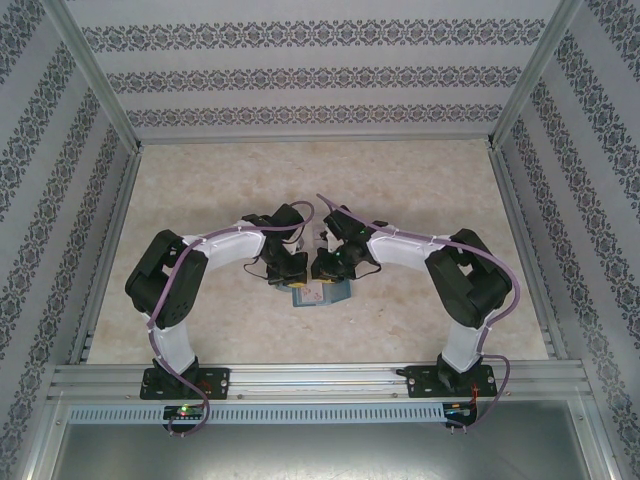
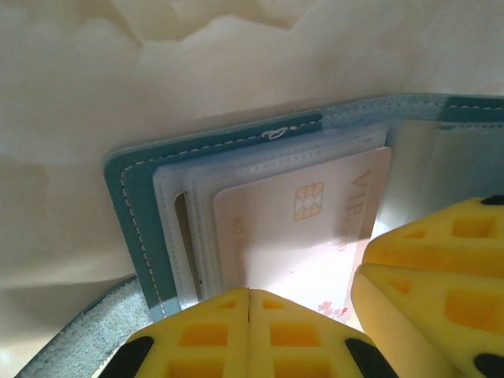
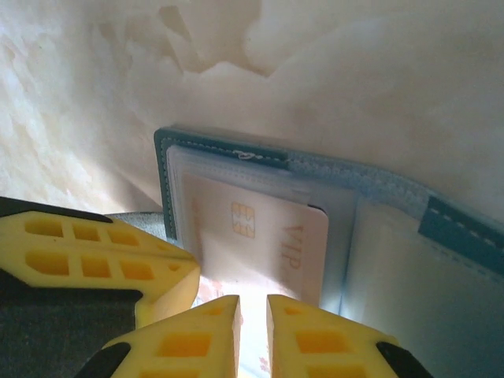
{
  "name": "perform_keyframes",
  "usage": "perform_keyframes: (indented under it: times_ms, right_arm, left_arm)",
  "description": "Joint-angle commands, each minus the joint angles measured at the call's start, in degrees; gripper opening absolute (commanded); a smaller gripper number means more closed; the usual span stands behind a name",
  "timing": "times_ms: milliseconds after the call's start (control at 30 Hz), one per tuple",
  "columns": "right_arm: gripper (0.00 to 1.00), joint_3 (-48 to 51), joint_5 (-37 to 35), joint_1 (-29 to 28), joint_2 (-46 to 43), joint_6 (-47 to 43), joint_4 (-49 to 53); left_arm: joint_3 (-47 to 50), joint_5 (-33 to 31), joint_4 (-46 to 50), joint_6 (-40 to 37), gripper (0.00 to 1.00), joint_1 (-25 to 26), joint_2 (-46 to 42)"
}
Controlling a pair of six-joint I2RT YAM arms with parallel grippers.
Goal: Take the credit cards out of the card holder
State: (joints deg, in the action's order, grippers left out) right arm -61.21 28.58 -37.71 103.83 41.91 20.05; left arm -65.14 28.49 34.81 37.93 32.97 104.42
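The teal card holder (image 2: 126, 205) lies open on the table, its clear sleeves fanned out. A pale credit card (image 2: 299, 228) with a gold chip and "VIP" lettering sticks partly out of a sleeve. My left gripper (image 2: 250, 293) is shut, its yellow tips together against the card's near end. From the right wrist, my right gripper (image 3: 252, 303) hovers over the same credit card (image 3: 260, 236) with a narrow gap between its tips, the card showing through the gap. In the top view both grippers meet over the card holder (image 1: 320, 295) at the table's middle.
The right gripper's yellow fingers (image 2: 441, 260) crowd the left wrist view's right side. The left gripper's fingers (image 3: 94, 252) sit close on the left of the right wrist view. The marbled tabletop (image 1: 420, 190) is walled by patterned panels.
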Motion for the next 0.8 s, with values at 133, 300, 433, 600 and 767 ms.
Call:
perform_keyframes:
  times_ms: [133, 300, 433, 600, 767]
  right_arm:
    - [0.17, 1.36, -0.73, 0.45, 0.94, -0.31, -0.13]
    - [0.18, 1.19, -1.61, 0.46, 1.09, -0.87, 0.76]
    - [0.18, 0.93, -2.45, 0.39, 1.87, -1.34, 1.44]
    - [0.22, 0.8, -3.34, 0.32, 2.65, -1.74, 2.08]
    - [0.28, 0.07, -6.62, 0.03, 2.37, -2.65, 4.79]
  left_arm:
    - [0.81, -0.28, -0.23, 0.43, 0.0, 0.52, -0.11]
    - [0.61, -0.28, -0.15, 0.42, 0.0, 0.52, 0.17]
    - [0.62, -0.48, 0.08, 0.39, 0.0, 0.52, 0.11]
    - [0.59, -0.63, 0.16, 0.38, 0.0, 0.54, 0.09]
    - [0.49, -0.91, 0.39, 0.21, 0.0, 0.52, 0.17]
